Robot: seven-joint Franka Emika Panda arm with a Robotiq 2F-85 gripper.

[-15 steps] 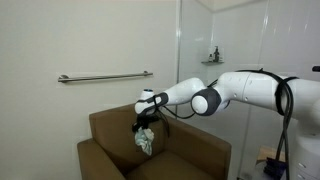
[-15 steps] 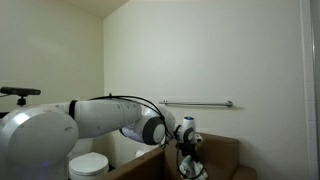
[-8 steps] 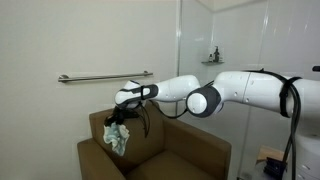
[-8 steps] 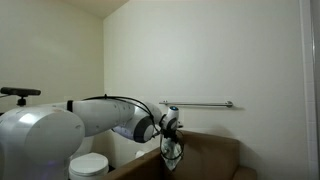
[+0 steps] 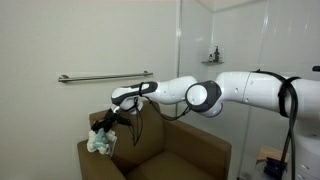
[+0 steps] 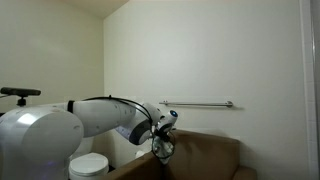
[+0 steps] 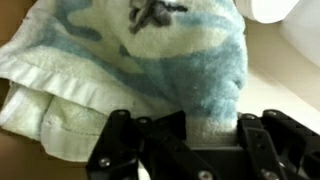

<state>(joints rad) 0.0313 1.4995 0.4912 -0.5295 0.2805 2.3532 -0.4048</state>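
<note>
Clamped on the white-and-blue towel (image 5: 101,143), the end effector (image 5: 105,125) had swung from the middle of the brown armchair (image 5: 175,155) out to one side edge, so the towel hung bunched there, still gripped rather than laid down.

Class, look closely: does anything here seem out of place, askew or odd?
A crumpled blue-and-white towel dangles from the tool over the armchair, away from the wall rail. Nothing looks spilled or damaged.
</note>
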